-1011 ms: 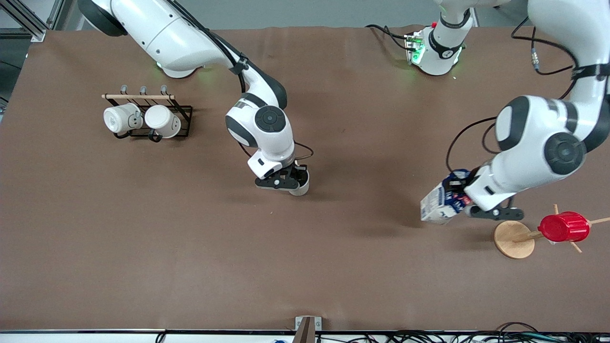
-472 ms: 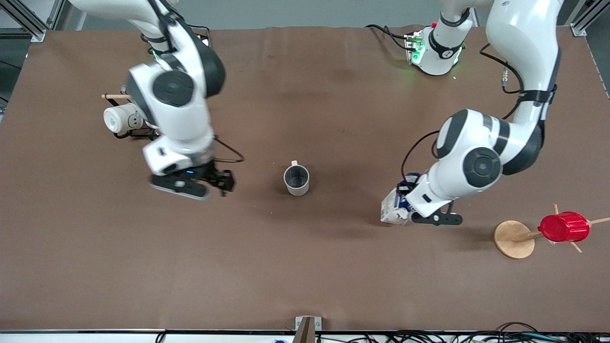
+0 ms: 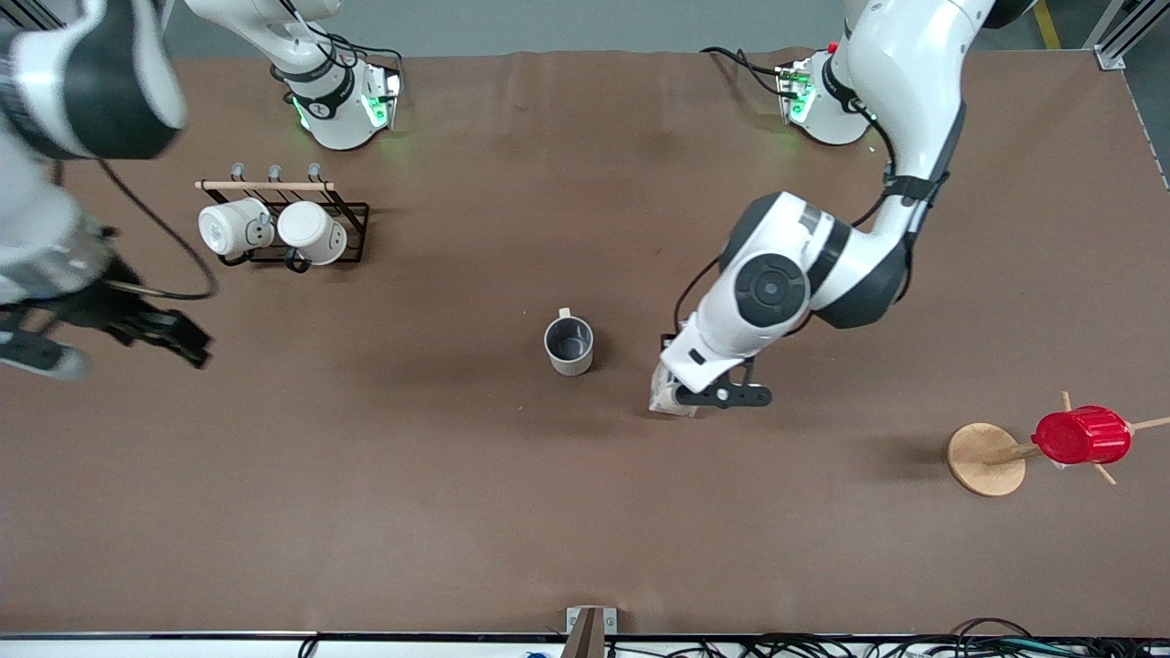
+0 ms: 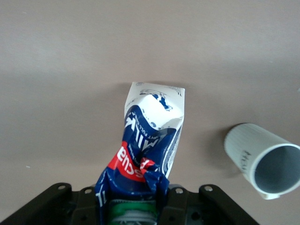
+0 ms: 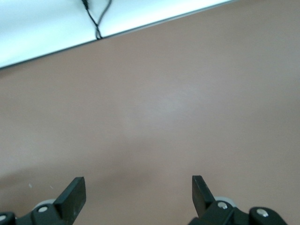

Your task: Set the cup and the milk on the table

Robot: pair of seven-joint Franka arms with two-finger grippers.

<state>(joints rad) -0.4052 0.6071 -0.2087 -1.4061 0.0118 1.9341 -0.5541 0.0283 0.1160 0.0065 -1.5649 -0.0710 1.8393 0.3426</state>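
The cup [image 3: 569,344] stands upright on the table [image 3: 585,512], mid-table; the left gripper [image 3: 699,395] clamps the milk [image 3: 670,395] by its top, just beside the cup toward the left arm's end, carton hanging slightly tilted over bare table. The right gripper [image 3: 137,324], fingers apart and empty, hangs over the right arm's end of the table, still moving away.

Since a second ago the cup [image 3: 569,344] has been released and left standing at the table's centre, the right gripper [image 3: 137,324] withdrawn toward 9 o'clock with fingers spread, and the milk [image 3: 672,395] carried by the left gripper [image 3: 708,395] from 3 o'clock to just beside it.
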